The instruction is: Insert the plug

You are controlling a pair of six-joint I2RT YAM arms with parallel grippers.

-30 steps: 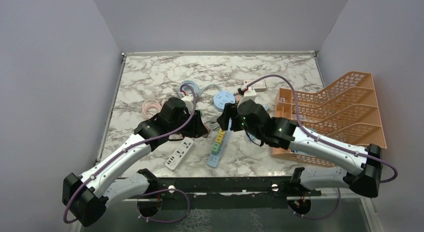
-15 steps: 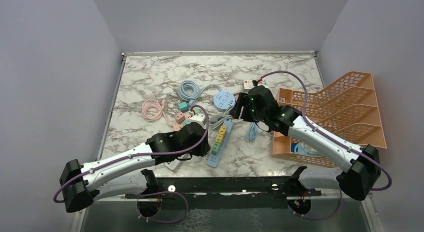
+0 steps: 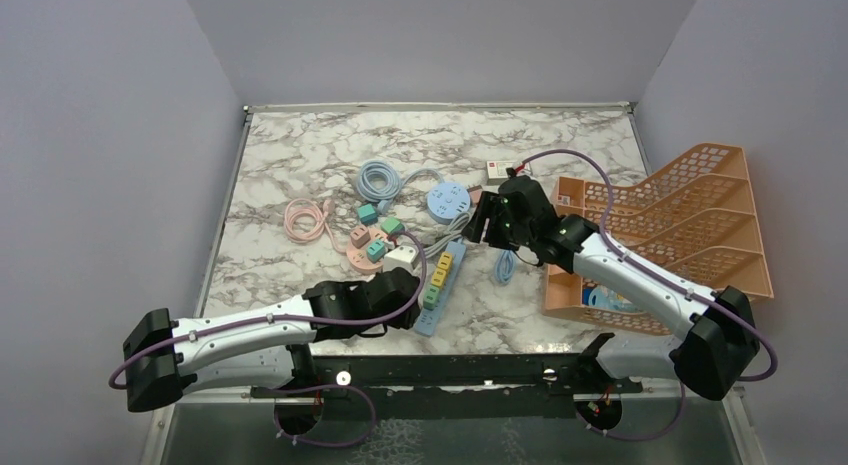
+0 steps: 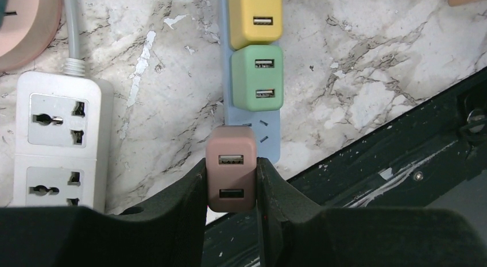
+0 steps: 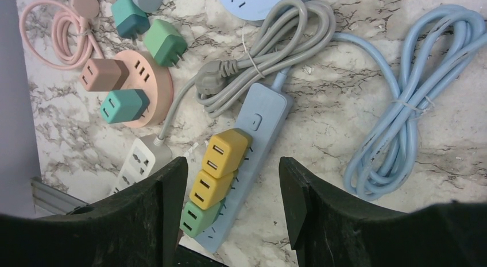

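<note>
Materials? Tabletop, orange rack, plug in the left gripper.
Tabletop: marble look, grey veins on white, slight sheen; real stone or printed laminate, can't tell.
Rack: orange moulded plastic, with perforated mesh walls.
Plug: dusty-pink matte plastic, with rounded moulded edges.

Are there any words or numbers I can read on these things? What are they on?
No text here can be read.
Small white box with a red mark: print too small and blurred.
Dusty-pink square USB plug: only two ports, no letters.
</note>
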